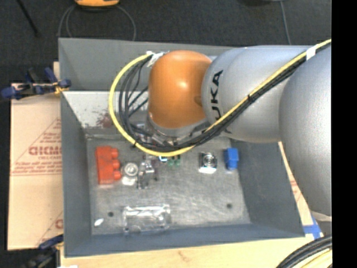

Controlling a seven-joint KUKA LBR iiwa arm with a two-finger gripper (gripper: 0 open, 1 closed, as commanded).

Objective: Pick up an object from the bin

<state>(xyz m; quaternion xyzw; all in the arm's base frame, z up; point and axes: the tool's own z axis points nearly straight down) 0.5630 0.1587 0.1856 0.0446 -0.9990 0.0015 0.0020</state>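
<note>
Partly hidden under the orange cover: small green thing. Too small to identify: white speck in the front-left corner of the bin.

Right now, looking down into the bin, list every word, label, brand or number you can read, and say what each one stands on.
"KUKA": black letters running down the grey shell of the arm, next to its orange cover; a yellow cable partly crosses the lower letters.
The red block, blue piece and clear packet in the bin show no lettering that can be read.
</note>
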